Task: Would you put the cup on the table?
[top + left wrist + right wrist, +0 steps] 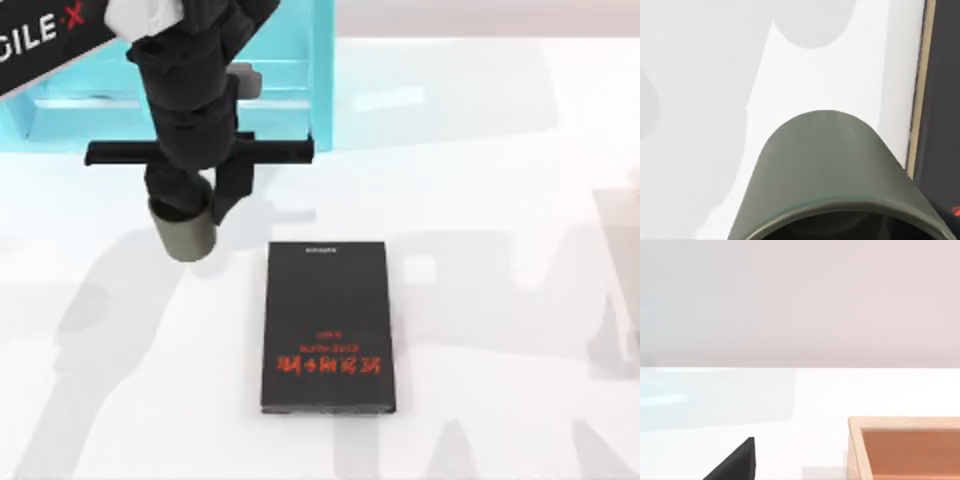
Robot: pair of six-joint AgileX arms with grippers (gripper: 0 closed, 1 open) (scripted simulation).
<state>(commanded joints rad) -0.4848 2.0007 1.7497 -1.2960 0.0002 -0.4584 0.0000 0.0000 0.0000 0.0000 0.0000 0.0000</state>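
The olive-green cup (185,236) hangs under my left gripper (196,208), which is shut on its rim over the left part of the white table (480,150). It sits just left of the black book's far corner. In the left wrist view the cup (827,170) shows its matte side and dark inside close up, with white table (705,100) beyond it. I cannot tell whether its base touches the table. My right arm's wrist view looks low across the table (805,400).
A black book (328,325) with red lettering lies flat at the table's middle, its edge (940,100) close beside the cup. The turquoise shelf unit (290,70) stands at the back left. A wooden box (910,450) and a black corner (737,462) lie in the right wrist view.
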